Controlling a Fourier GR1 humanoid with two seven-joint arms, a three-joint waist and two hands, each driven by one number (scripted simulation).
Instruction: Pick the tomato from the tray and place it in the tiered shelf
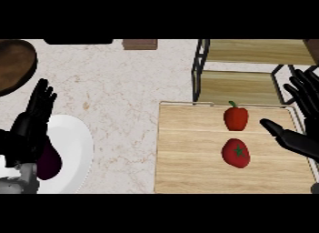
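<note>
A red tomato [236,153] with a green star-shaped stem lies on the wooden tray [188,154], right of its middle. Just behind it on the same tray stands a red bell pepper [236,118]. The tiered shelf [256,73], black frame with wooden levels, stands behind the tray at the upper right. My right hand [309,118] is open at the tray's right edge, fingers up and thumb pointing toward the tomato without touching it. Over at the left my left hand [29,125] is open with its fingers raised.
A white plate [78,150] with a dark purple eggplant [50,163] on it lies under the left hand. A dark brown round object [7,66] sits at the far left. A small brown block [140,44] is at the counter's back edge.
</note>
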